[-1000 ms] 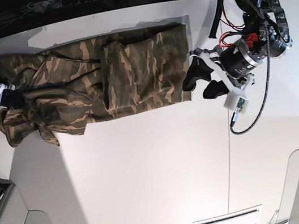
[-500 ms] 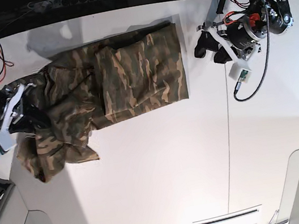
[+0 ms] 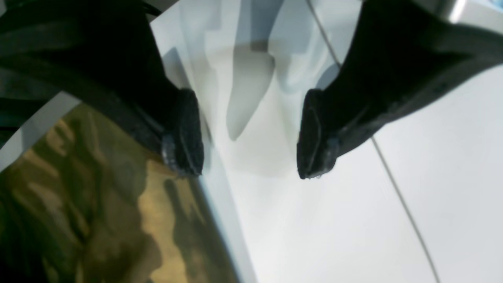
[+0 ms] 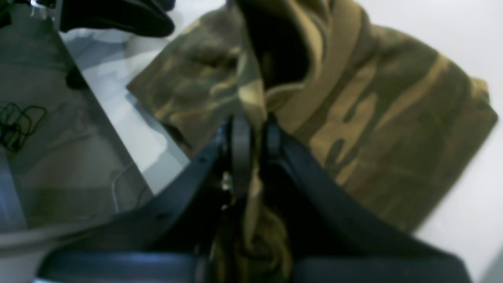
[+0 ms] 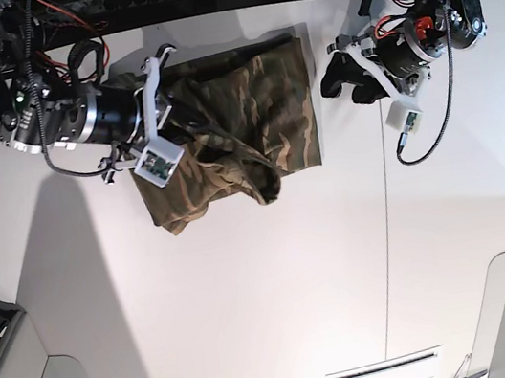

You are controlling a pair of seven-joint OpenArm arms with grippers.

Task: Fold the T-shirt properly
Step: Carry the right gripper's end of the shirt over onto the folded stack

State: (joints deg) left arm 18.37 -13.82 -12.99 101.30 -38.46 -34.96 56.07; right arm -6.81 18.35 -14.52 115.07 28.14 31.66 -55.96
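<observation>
The right gripper [image 4: 251,137] is clamped tight on a bunched fold of the T-shirt [image 5: 243,132], and in the right wrist view you can see the camo cloth squeezed between the two dark fingers [image 4: 239,145] with more of it hanging down behind them. From the base view that gripper [image 5: 184,113] sits over the left part of the shirt, so the fabric there is pulled up and doubled over the rest.

The shirt itself is a rumpled pile near the far edge of the white table [image 5: 251,296], roughly folded in on itself. Its right edge lies fairly straight and flat, while the lower left corner sags out in a loose lump toward the near side. In the right wrist view the cloth [image 4: 373,110] spreads away from the fingers onto the table, brown and olive streaks all over.

The left gripper [image 5: 349,83] is just off the shirt's right edge, not touching it, with its jaws spread apart and nothing between them. The left wrist view [image 3: 251,133] backs that up: two black fingertips [image 3: 184,133] wide open over bare table, with the camo fabric [image 3: 98,204] filling the lower left corner just beside one tip.

A thin seam [image 5: 389,224] in the tabletop runs toward the near edge, right of the shirt.
</observation>
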